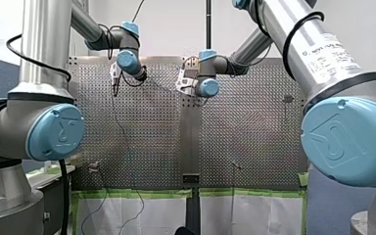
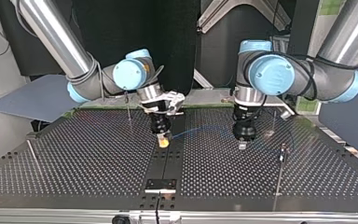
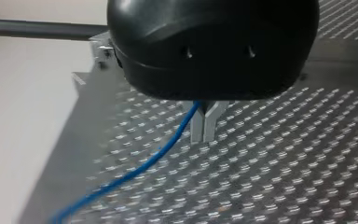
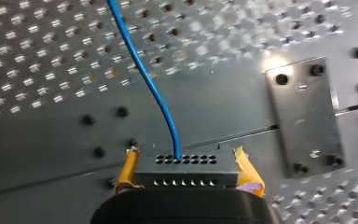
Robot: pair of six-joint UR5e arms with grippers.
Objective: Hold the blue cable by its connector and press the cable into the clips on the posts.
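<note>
Perforated metal table [image 2: 84, 154], dark backing behind the arms in the top view, with a flat grey screwed plate [image 4: 305, 116] on its middle strip. Item: thin blue cable [image 4: 154, 93], one end seated in a dark grey rectangular connector [image 4: 186, 164] with two rows of holes. Holder: our right gripper [image 4: 188, 179], its yellow pads [image 4: 128, 171] clamped on the connector's two short ends. Second holder: our left gripper [image 3: 203, 135], black-bodied, its metal fingers [image 3: 196, 128] drawn together. The cable leaves them at their root, and we judge it nipped there, since the span hangs in the air. Position: clear above the table, stretched between the two grippers, in no clip. Orientation: the connector's long axis lies from pad to pad. The cable leaves its holed face and curves away ahead of the right gripper, and the span runs across the top view toward the left gripper. Fixtures: slender upright posts, one [image 2: 279, 172] near the left gripper, one [image 2: 128, 109] beside the right arm's wrist, with clips too small to make out. Step in hand, as we judge it: carrying the span toward a first post, nothing pressed in. Next move calls for setting the span squarely over a clip's mouth, kept taut, then lowering both ends together.
</note>
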